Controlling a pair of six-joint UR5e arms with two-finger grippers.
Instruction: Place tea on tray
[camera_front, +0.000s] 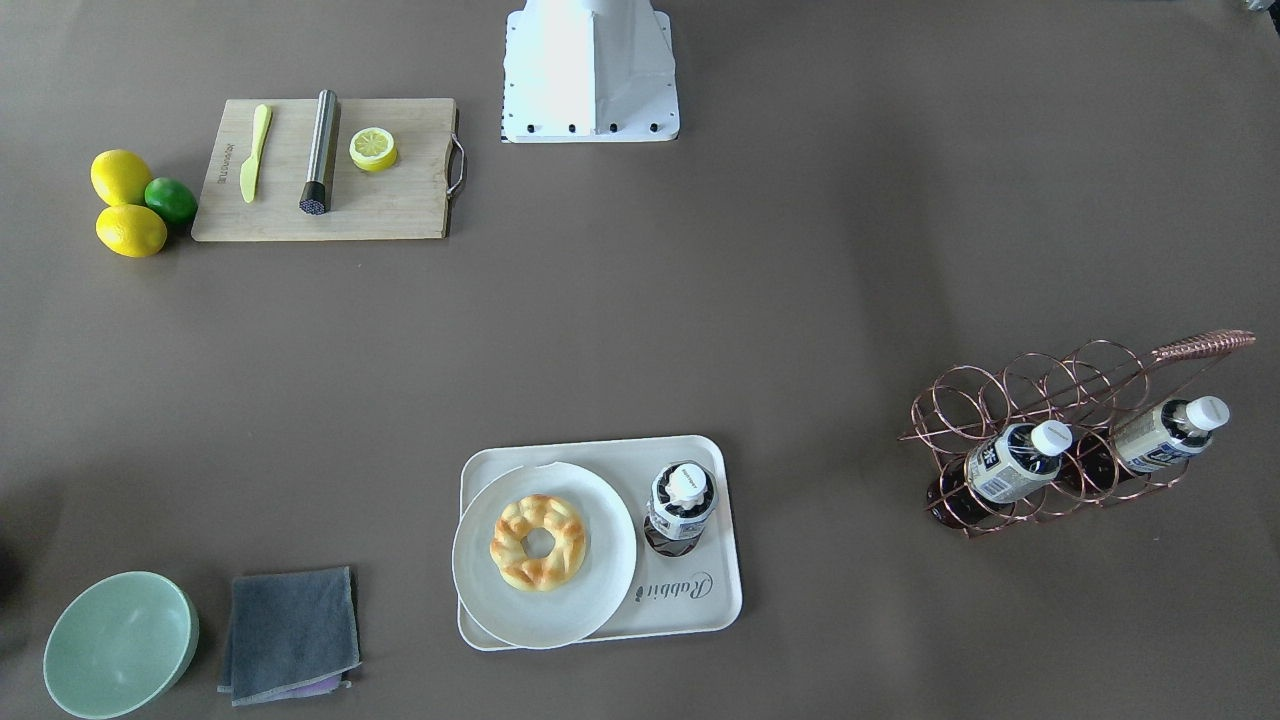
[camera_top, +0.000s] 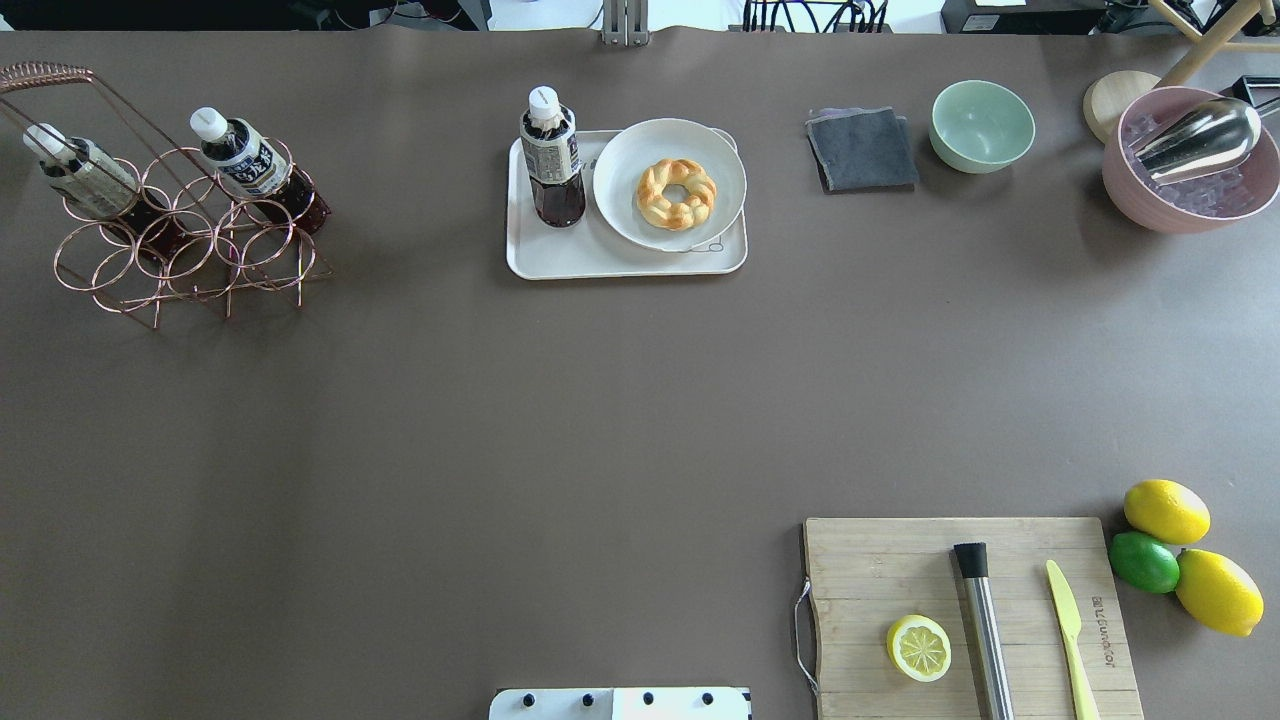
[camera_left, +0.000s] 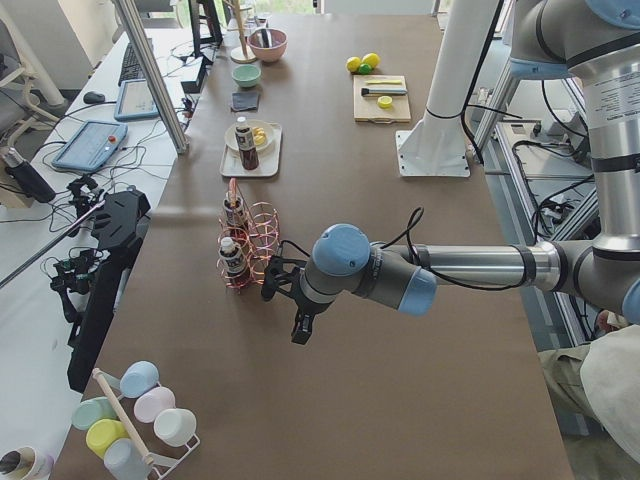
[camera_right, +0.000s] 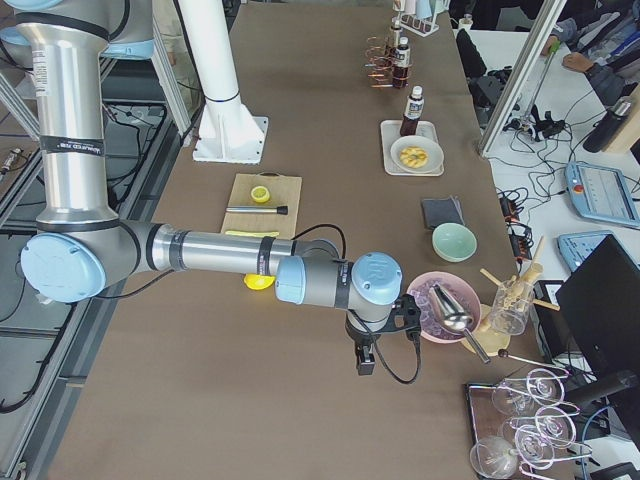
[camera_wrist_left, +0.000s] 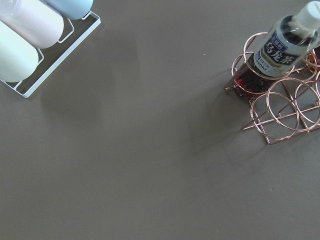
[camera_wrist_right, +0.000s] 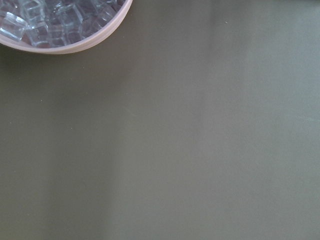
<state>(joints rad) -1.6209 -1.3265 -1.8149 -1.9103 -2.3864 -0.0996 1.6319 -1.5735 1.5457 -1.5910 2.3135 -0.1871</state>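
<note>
One tea bottle (camera_front: 682, 505) stands upright on the off-white tray (camera_front: 690, 612), beside the round plate; it also shows in the overhead view (camera_top: 552, 160) on the tray (camera_top: 560, 262). Two more tea bottles (camera_top: 250, 160) (camera_top: 80, 178) lean in a copper wire rack (camera_top: 190, 255). My left gripper (camera_left: 298, 333) hangs above the table near the rack, shown only in the exterior left view. My right gripper (camera_right: 365, 362) hangs beside the pink bowl, shown only in the exterior right view. I cannot tell whether either is open or shut. Neither is near the tray.
A white plate (camera_top: 690, 150) with a doughnut (camera_top: 677, 193) fills the tray's other half. A grey cloth (camera_top: 862, 150), green bowl (camera_top: 982, 125) and pink ice bowl (camera_top: 1190, 175) stand along the far edge. A cutting board (camera_top: 900, 560) with half lemon, muddler and knife lies near right, with lemons and a lime beside it.
</note>
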